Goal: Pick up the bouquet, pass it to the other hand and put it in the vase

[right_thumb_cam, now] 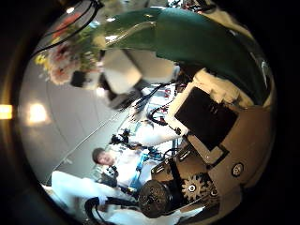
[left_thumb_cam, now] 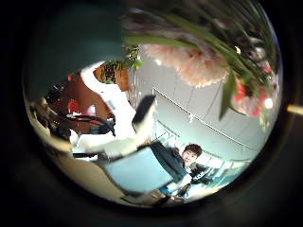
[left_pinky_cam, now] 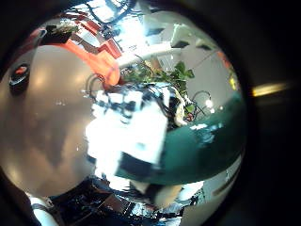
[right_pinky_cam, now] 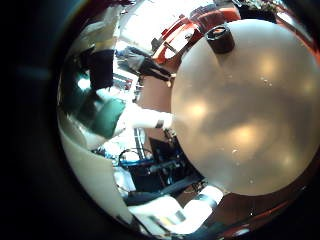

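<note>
The bouquet (right_thumb_cam: 183, 37) is held in the air in my right hand, well above the table. Its thick green stem bundle runs close past my right palm, and my right hand (right_thumb_cam: 211, 117) has its fingers curled against it. From the left palm, the right hand (left_pinky_cam: 132, 122) shows wrapped round the stem (left_pinky_cam: 202, 141) below the leaves. My left hand (right_thumb_cam: 127, 66) is not yet closed on the stem just under the blossoms (right_thumb_cam: 66, 52). The flower heads (left_thumb_cam: 204, 61) hang right beside the left palm. The dark vase (right_pinky_cam: 220, 40) stands upright on the round table (right_pinky_cam: 250, 110), near its rim.
The vase (left_pinky_cam: 19, 75) also shows from the left palm, at the far side of the round table (left_pinky_cam: 47, 122). An orange frame (left_pinky_cam: 94, 56) stands beyond the table's edge. A white arm (left_thumb_cam: 114, 132) crosses below the flowers.
</note>
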